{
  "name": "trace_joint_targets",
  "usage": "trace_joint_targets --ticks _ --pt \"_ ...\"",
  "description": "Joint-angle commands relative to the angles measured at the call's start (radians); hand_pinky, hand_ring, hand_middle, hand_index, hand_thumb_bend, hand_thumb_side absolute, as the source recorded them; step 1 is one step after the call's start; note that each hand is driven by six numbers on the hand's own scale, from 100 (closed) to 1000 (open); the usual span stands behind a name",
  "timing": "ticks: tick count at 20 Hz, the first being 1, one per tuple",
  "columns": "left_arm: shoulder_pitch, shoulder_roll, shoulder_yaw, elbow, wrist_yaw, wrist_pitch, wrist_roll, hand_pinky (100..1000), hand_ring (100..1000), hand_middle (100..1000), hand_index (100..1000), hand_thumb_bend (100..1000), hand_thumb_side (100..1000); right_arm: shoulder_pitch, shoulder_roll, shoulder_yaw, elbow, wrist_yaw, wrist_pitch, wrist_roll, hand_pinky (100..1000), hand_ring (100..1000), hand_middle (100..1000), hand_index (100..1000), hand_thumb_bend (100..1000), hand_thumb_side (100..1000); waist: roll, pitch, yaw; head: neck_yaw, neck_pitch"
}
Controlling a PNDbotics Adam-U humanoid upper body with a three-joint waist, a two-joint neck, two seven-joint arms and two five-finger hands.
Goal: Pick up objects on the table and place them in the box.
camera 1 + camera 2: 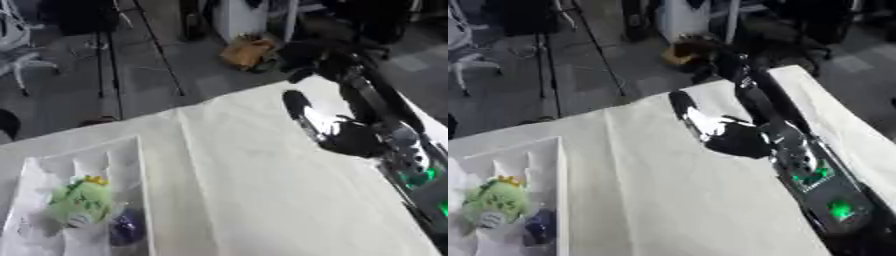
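A white box (142,190) stands at the table's near left corner. Inside it lie a green plush toy (81,201) with a yellow top and a small purple object (127,226). My right hand (737,137) reaches in from the lower right and hovers over the far right part of the white tablecloth (245,175). Its fingers (741,82) curve over to the left near the table's far edge, and the thumb (684,112) is spread to the left. I see nothing held in it, though the hand is blurred. No loose object shows on the cloth. My left hand is out of view.
Beyond the table's far edge is grey floor with tripod legs (109,60), a brown bag (248,51) and a white chair (17,55) at the far left. The table's right edge shows to the right of my right forearm (411,165).
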Motion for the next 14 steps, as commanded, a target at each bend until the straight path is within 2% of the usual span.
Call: trace_joint_targets --ticks 1,7,14 --pt "0.003 0.008 0.019 -0.02 -0.013 -0.003 0.027 1000 941 847 800 549 778 0.055 -0.007 -0.049 -0.025 -0.02 -0.031 -0.048 616 724 778 882 251 592 0.014 0.002 -0.02 0.019 -0.002" --pt "0.011 0.016 0.042 -0.02 -0.028 -0.011 0.073 1000 943 852 806 500 848 0.169 0.022 -0.094 -0.025 0.012 -0.08 -0.106 602 716 767 872 220 609 0.021 -0.007 -0.046 0.024 -0.006" --pt "0.008 0.051 0.074 -0.02 -0.04 0.0 0.133 1000 935 851 806 472 860 0.223 0.047 -0.153 -0.025 0.039 -0.113 -0.159 593 694 739 848 193 618 0.023 -0.026 -0.071 0.032 -0.003"
